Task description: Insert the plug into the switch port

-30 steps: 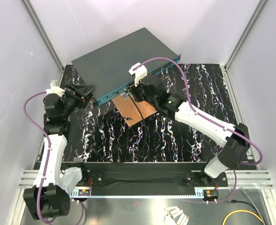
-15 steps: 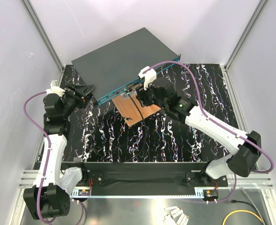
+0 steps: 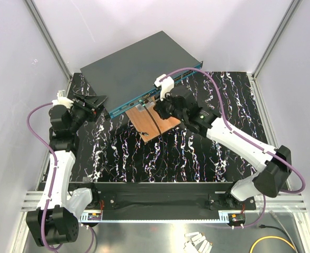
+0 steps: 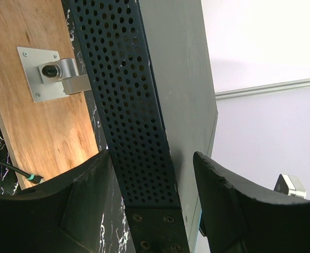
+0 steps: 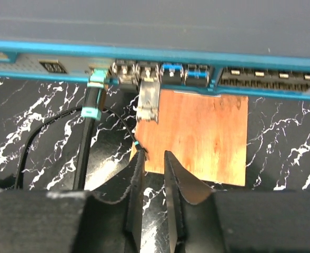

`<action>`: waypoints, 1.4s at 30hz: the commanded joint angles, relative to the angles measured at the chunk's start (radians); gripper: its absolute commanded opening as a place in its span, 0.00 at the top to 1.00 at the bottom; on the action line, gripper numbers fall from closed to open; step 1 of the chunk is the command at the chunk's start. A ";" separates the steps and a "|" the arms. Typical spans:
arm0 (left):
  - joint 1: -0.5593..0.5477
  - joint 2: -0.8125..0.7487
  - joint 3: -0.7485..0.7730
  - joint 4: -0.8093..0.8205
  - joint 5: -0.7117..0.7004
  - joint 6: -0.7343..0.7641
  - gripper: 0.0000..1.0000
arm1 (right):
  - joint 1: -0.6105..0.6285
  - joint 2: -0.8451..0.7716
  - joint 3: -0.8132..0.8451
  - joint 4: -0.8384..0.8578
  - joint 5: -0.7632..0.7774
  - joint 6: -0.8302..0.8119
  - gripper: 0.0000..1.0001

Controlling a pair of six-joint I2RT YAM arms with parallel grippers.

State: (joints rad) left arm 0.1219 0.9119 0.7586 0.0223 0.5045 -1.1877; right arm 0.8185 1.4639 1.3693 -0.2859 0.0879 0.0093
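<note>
The switch (image 3: 136,63) lies at the back, dark grey on top, its teal front edge (image 5: 160,52) carrying a row of ports. A silver plug (image 5: 148,100) sits in one port and sticks out over the copper-brown board (image 5: 202,137). My right gripper (image 5: 153,158) hangs just in front of it, a little back from it. Its jaws stand a narrow gap apart with nothing between them. My left gripper (image 4: 152,174) clamps the switch's perforated left end (image 4: 128,105), one finger (image 4: 86,179) below and one finger (image 4: 223,184) above.
A black cable with a teal boot (image 5: 95,79) is plugged in left of the silver plug. A thin black wire's teal tip (image 5: 137,143) lies on the board, well below my right gripper. A metal bracket (image 4: 55,74) is screwed to the board. The table top (image 3: 197,153) is black marble.
My right gripper slid right along the switch's front edge and drew back slightly. Its jaws widened, then narrowed again. The left arm and the switch have not moved.
</note>
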 commanded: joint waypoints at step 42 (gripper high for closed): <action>-0.028 -0.008 -0.033 0.125 0.052 -0.015 0.38 | -0.007 0.260 0.389 0.008 0.087 0.155 0.95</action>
State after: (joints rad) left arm 0.1047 0.9119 0.7261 0.0704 0.5198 -1.2049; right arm 0.8154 1.7012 1.6772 -0.4397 0.1371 0.1120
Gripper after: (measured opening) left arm 0.626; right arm 0.053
